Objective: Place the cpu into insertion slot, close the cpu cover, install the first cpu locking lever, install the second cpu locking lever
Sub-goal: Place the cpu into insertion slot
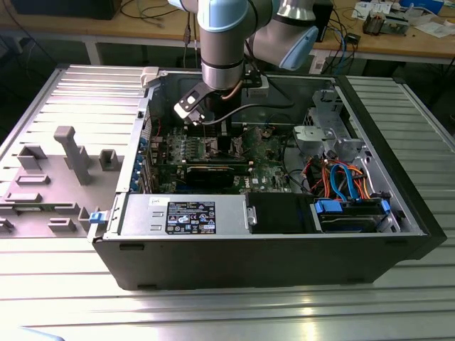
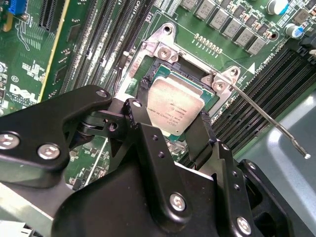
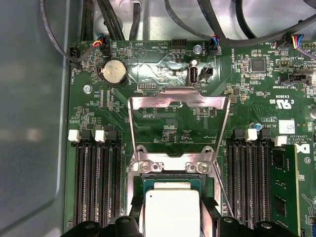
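Observation:
My gripper [image 2: 168, 123] is shut on the cpu [image 2: 175, 106], a flat square chip with a silvery top, with one black finger on each side edge. The cpu [image 3: 173, 210] sits low over the insertion slot [image 2: 190, 71], the dark square socket with a silver rim on the green motherboard; I cannot tell whether it is seated. The cpu cover [image 3: 177, 96], a thin silver frame, stands swung open behind the slot. One thin locking lever [image 2: 266, 116] sticks out free past a corner of the slot. In the exterior view my gripper [image 1: 206, 117] reaches down into the open computer case.
Black memory slots [image 3: 96, 182] run along both sides of the socket. A round coin battery [image 3: 113, 73] and black cables [image 3: 197, 19] lie beyond the cover. The case [image 1: 256, 249] holds a drive cage [image 1: 330, 135] and orange and blue cables [image 1: 341, 177] on the exterior view's right.

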Controlling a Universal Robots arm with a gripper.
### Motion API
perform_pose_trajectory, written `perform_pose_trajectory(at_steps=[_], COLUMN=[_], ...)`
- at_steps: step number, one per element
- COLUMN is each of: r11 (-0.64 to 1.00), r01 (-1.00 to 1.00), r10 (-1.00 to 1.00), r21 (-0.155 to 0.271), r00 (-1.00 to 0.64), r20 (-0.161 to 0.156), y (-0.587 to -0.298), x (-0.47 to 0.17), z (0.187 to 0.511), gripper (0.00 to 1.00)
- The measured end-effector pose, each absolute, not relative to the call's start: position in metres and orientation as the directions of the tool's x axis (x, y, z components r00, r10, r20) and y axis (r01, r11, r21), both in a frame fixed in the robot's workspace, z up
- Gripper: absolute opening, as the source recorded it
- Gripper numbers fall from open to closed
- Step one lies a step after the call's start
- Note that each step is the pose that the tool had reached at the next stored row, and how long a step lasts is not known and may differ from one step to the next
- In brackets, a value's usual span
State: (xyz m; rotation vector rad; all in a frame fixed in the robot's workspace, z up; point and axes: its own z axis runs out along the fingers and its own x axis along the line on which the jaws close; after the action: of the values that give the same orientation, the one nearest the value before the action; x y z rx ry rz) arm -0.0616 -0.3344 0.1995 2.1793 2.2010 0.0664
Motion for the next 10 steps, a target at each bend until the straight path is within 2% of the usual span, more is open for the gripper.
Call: perform_pose_trajectory(at_steps=[10], r11=[-0.010], r01=[0.998], r10=[1.000], r21=[0.060], r00=[0.010], r20=[-0.003], y=[-0.3346], x=[-0.0609], z=[0.1981], gripper=[0.54])
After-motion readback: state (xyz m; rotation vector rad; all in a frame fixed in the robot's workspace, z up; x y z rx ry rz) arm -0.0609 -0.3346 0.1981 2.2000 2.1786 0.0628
